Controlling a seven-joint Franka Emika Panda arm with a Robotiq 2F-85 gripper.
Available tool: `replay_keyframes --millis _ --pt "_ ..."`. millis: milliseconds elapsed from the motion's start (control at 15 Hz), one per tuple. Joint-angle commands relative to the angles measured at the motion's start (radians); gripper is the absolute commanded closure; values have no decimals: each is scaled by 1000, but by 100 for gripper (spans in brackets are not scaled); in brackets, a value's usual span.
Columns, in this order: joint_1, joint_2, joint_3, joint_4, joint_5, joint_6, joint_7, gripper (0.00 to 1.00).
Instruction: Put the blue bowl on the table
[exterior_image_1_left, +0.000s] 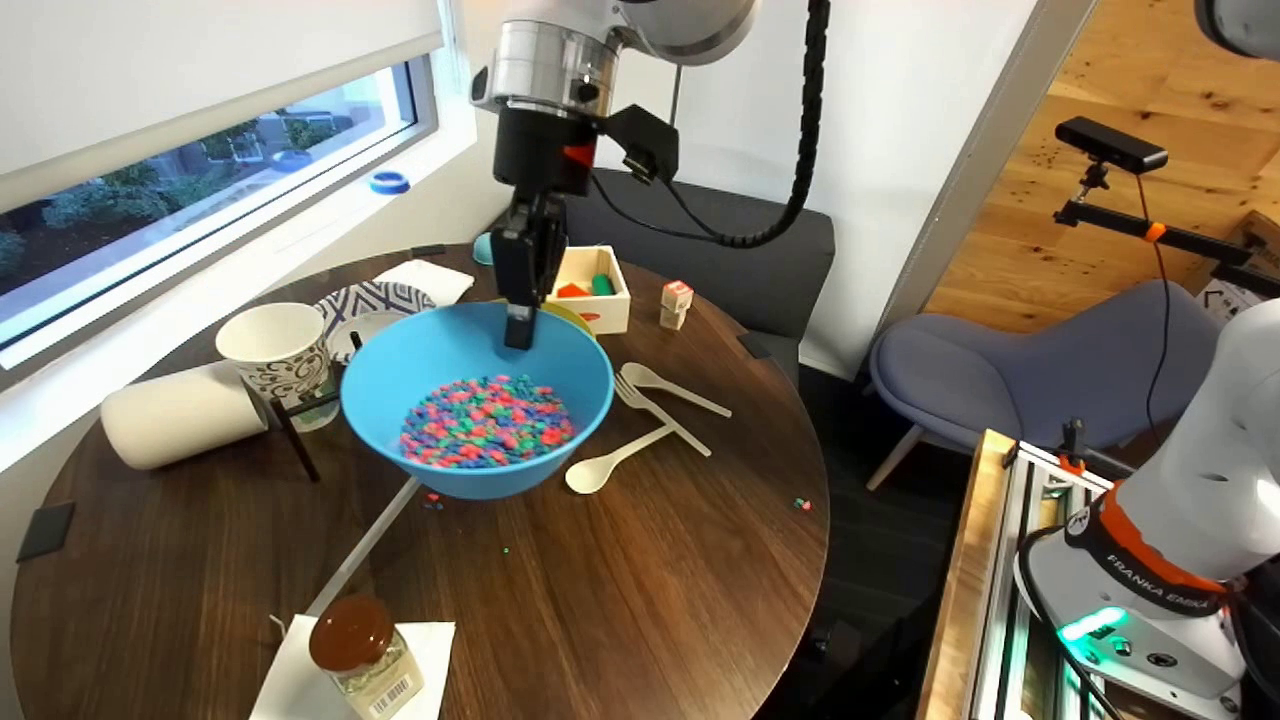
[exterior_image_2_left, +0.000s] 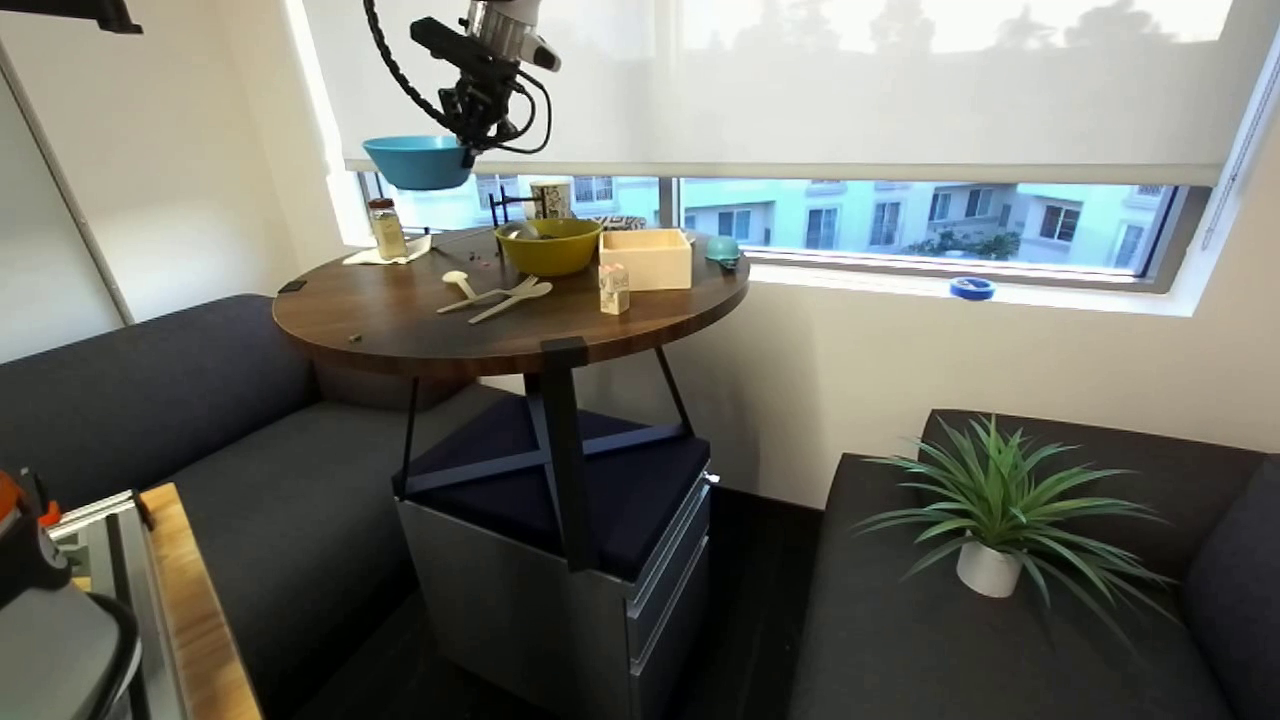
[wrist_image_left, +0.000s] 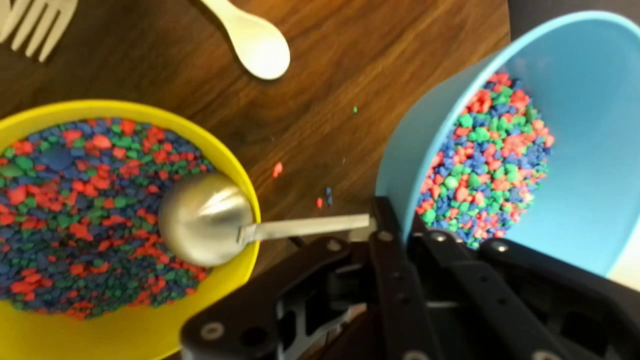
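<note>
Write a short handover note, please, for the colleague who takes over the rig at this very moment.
Tool: clamped on the blue bowl by its rim.
Things: the bowl hangs in the air, off the table, with multicoloured bits inside.
Done: the bowl is grasped.
Left: set it down on the table, then release. Go gently; the bits look loose and could spill. Best keep apart from the yellow bowl, which stands on the table.
</note>
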Motion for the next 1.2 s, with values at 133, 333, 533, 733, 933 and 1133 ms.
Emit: replay_keyframes --millis 133,333,533,733,933,1133 --pt "-5 -84 -15 -130 -46 -116 -159 99" --pt "2 -49 -17 -106 -59 -97 -149 94" --pt "6 -49 -16 -124 -78 -97 -162 94" --pt "6 -28 -17 -104 -81 -110 -165 99" --pt "25 14 -7 -93 -105 -89 -173 99" --pt "41 49 4 -91 -114 -70 -189 99"
